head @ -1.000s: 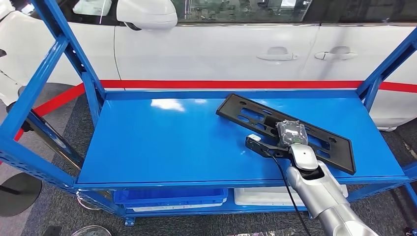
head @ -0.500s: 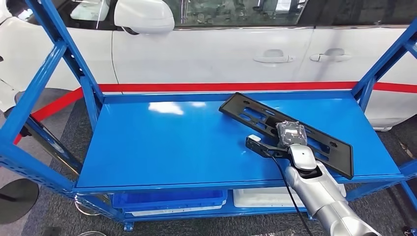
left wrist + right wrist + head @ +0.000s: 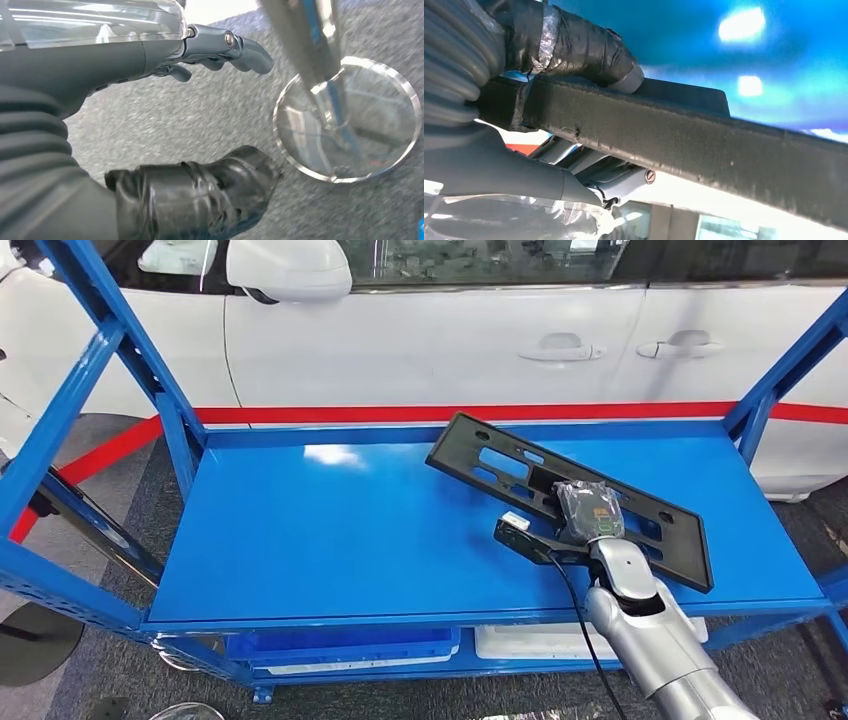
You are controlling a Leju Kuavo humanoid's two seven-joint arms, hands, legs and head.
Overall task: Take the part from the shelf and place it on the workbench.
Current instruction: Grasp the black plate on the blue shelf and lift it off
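Observation:
A long black plastic plate with slots, the part (image 3: 495, 457), is held over the right half of the blue shelf (image 3: 330, 530). My right hand (image 3: 587, 511) grips its near long edge, and the far end is tilted up off the shelf. In the right wrist view the thumb (image 3: 589, 47) presses one face of the part's edge (image 3: 704, 145) while the fingers (image 3: 599, 172) close on the other face. My left hand (image 3: 200, 125) hangs over grey carpet with thumb and fingers apart, holding nothing.
Blue uprights (image 3: 150, 380) frame the shelf on the left and right (image 3: 775, 380). A white car (image 3: 480, 330) stands just behind it. Blue and white trays (image 3: 400, 642) lie on the lower level. A round clear base (image 3: 347, 120) sits on the carpet near my left hand.
The part's far end has risen off the shelf and swung slightly left while my right hand keeps its grip. The head camera has shifted a little.

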